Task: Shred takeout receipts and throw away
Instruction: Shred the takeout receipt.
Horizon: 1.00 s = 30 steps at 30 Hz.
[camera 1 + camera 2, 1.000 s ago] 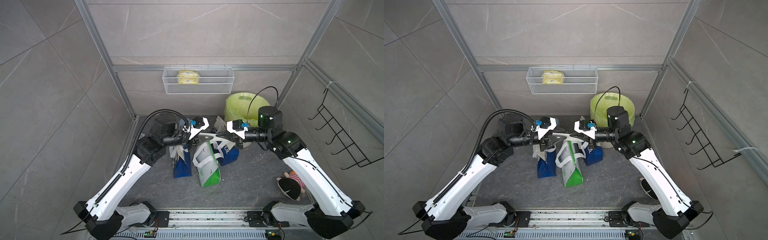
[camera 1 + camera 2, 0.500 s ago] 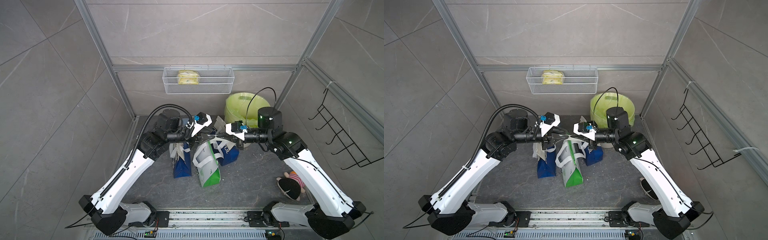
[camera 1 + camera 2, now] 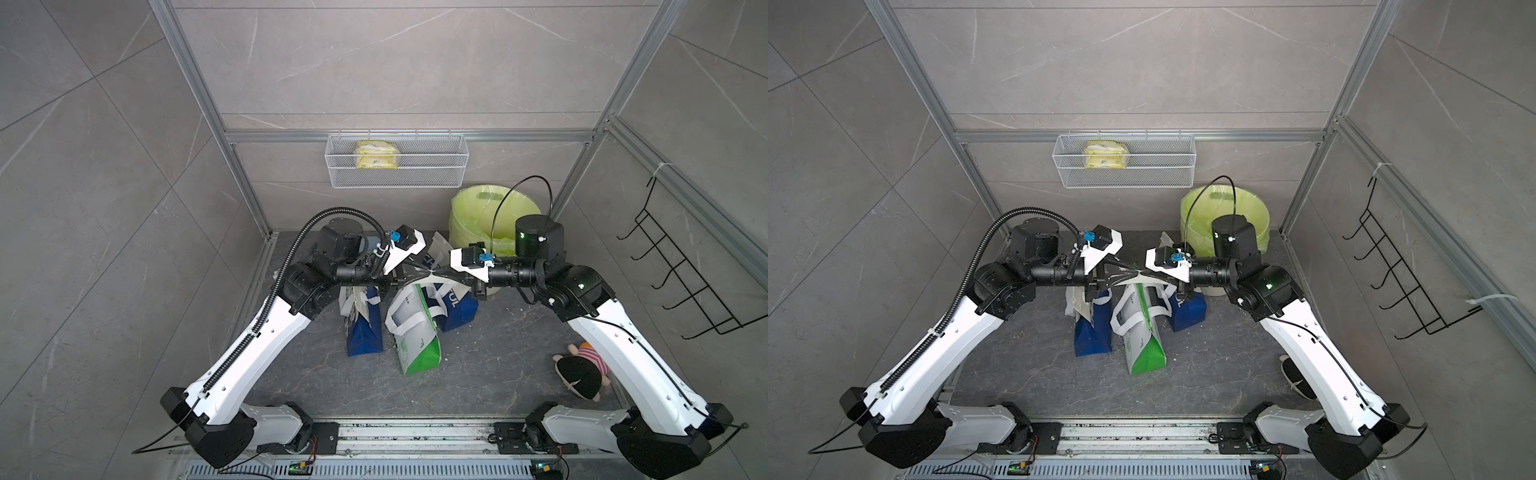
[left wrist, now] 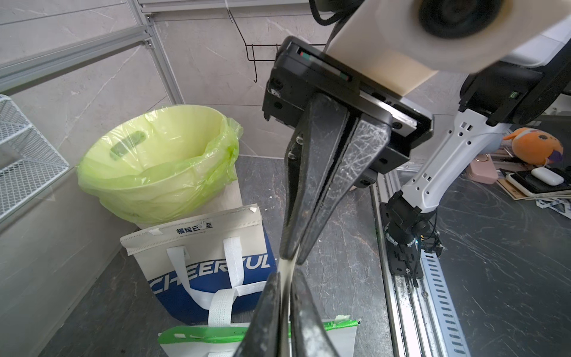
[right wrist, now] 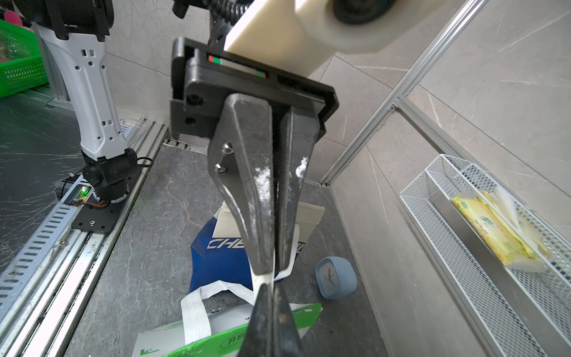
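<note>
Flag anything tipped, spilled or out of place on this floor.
A plush doll lies on the floor beside the right arm, and a small blue clock sits by the back wall: neither fits receipt shredding. The green-and-white bag seems to lean askew between two blue bags.

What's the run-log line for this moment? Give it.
left gripper: shut on receipt | right gripper: shut on receipt | where: above bags
</note>
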Tool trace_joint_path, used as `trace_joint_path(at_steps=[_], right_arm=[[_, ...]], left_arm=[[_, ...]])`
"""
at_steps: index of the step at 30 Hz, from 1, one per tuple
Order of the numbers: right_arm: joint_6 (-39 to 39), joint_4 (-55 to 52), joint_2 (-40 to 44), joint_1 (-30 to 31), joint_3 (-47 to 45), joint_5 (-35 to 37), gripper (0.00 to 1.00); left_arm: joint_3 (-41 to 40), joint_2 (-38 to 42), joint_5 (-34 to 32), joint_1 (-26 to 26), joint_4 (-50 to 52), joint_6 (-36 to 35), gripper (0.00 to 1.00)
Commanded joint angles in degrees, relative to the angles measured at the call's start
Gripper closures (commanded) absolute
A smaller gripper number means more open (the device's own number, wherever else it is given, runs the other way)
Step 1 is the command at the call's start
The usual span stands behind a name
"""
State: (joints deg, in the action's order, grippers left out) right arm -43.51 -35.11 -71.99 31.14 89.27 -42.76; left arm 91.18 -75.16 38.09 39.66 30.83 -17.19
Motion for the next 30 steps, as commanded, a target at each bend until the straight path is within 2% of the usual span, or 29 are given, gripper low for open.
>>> trace_joint_path(at_steps=[1,7,12,16,18,23,28,30], right_arm=[[-1.9,-1.8,0.6,0.7,1.5,2.2,1.0],[-5.7,0.5,3.5,1.6,-2.9,6.0,1.0],[-6.3,2.7,6.8,2.3,-6.6,4.8,1.0],[-6.7,2.9,9.5,2.5,-9.2,4.6,1.0],[-6.9,3.1,10.9,2.6,-10.6,5.0,1.0],[-6.5,2.7,12.4,2.7,-11.6,4.5,1.0],[-4.4,1.7,13.7,2.9,-11.7,2.2,1.0],[-3.2,2.0,15.2,3.0,-12.6,1.4,1.0]], left_arm=[[1.9,-0.3,2.3,0.3,-1.8,2.5,1.0],[1.6,-0.7,2.1,0.1,-6.1,9.4,1.0],[0.5,-2.3,3.3,-1.9,-11.2,16.7,1.0],[-3.5,-3.5,9.2,-7.4,-25.4,32.1,1.0],[-4.3,-4.5,11.2,-9.1,-29.9,37.3,1.0],[-3.1,-7.0,13.5,-9.5,-30.1,38.5,1.0],[-3.9,-6.8,6.7,-10.8,-30.1,38.5,1.0],[-4.8,-6.4,-0.1,-12.0,-31.7,40.0,1.0]])
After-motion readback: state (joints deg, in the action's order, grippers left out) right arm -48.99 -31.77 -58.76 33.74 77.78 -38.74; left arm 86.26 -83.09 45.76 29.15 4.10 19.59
